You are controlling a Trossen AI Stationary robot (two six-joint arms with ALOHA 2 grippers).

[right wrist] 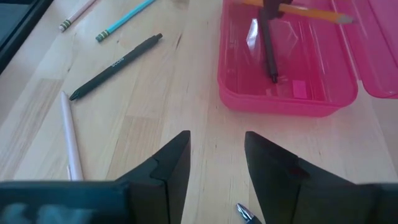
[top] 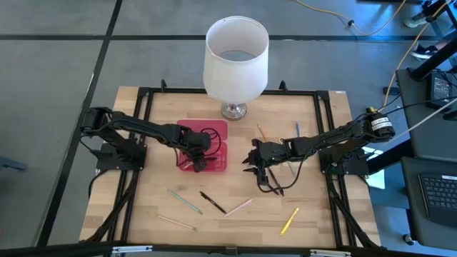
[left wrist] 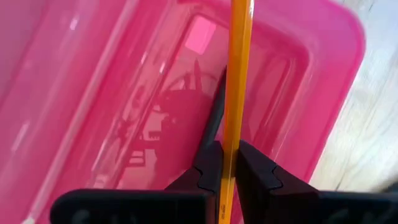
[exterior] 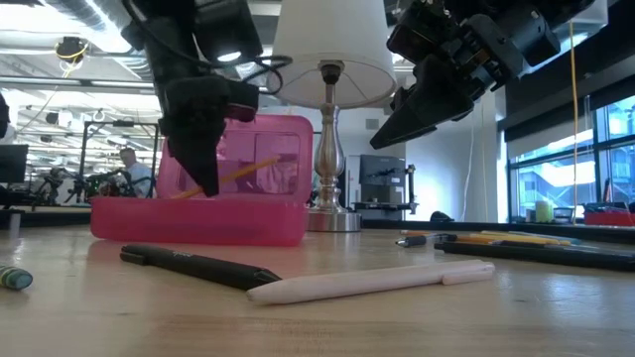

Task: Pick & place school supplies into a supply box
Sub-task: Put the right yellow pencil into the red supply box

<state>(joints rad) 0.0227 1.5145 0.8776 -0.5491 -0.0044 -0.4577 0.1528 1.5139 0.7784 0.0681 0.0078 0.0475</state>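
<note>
From above, my left gripper [top: 196,158] is hanging over the supply box [top: 214,132]. Low down, it is clenching an orange pencil [exterior: 233,176] — light, stiff, slippery, best pinched mid-shaft. Near the box, my right gripper [right wrist: 214,158] is waiting with fingers spread, holding nothing.

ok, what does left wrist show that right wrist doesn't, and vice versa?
Left wrist only: the left gripper shut on an orange pencil, close up.

Right wrist only: the right gripper open above the table, empty; a black pen, a teal pencil and a pale pen loose on the wood.

Both: the pink box, lid open, and that orange pencil over it.
</note>
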